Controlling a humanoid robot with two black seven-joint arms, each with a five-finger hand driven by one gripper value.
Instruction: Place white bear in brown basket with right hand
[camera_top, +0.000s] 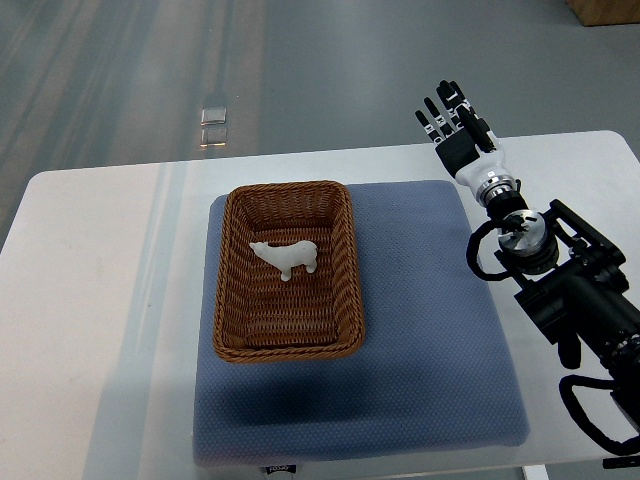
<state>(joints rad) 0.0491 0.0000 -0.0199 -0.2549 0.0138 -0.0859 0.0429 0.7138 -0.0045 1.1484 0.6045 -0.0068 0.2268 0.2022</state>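
Robot hand (455, 118) well apart from white bear (286, 257)

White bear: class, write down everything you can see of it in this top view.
The white bear is a small, smooth figure, seemingly plastic, with a head, body and short legs. It lies on its side, head toward the picture's left, inside the brown basket, on the woven floor in its far half. Only the basket touches it. The right hand is open, away from it at the table's far edge.
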